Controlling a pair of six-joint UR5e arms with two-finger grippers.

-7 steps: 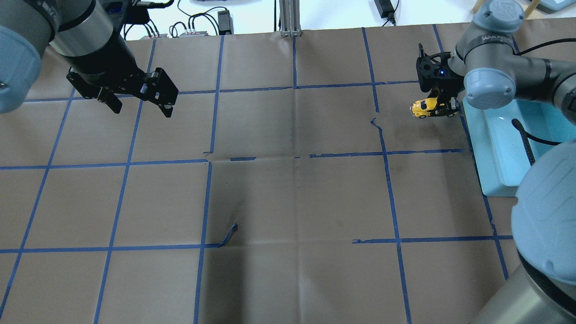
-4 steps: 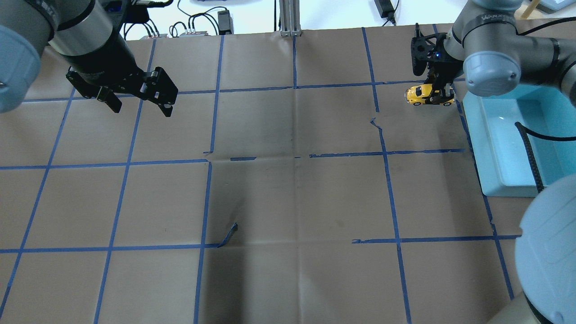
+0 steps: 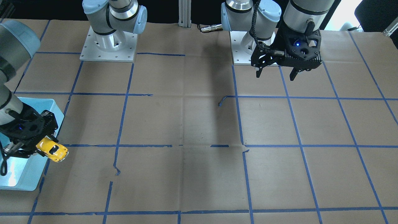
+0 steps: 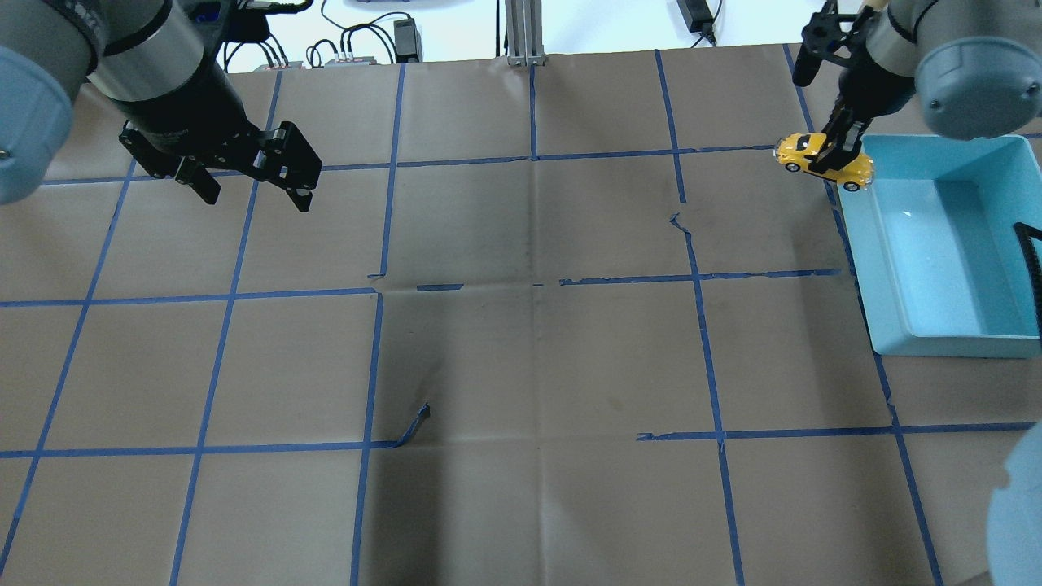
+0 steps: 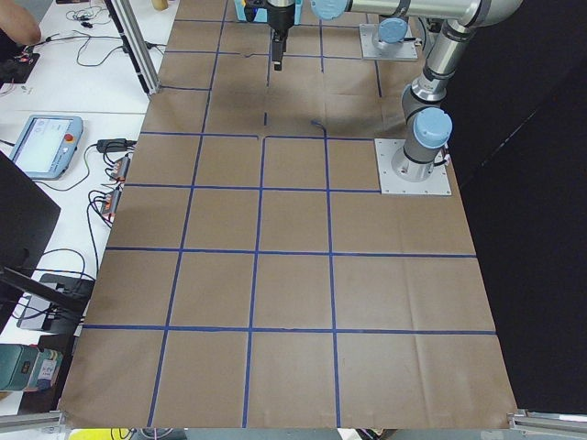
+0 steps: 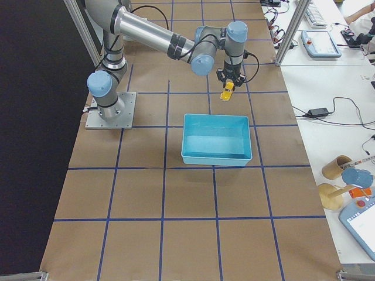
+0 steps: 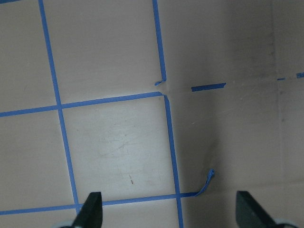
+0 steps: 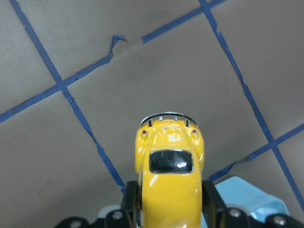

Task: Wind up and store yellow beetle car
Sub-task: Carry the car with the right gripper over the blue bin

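Reaching down steeply, the right gripper [image 4: 837, 145] pinches the yellow beetle car [image 4: 820, 159] by its flanks, holding it aloft, seemingly just over a corner of the blue bin [image 4: 861, 244]. The left gripper [image 4: 259, 199] hangs well apart, fingers [image 4: 297, 175] spread, empty.

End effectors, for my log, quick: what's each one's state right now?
Left end effector: open, empty.
Right end effector: closed on the yellow beetle car.
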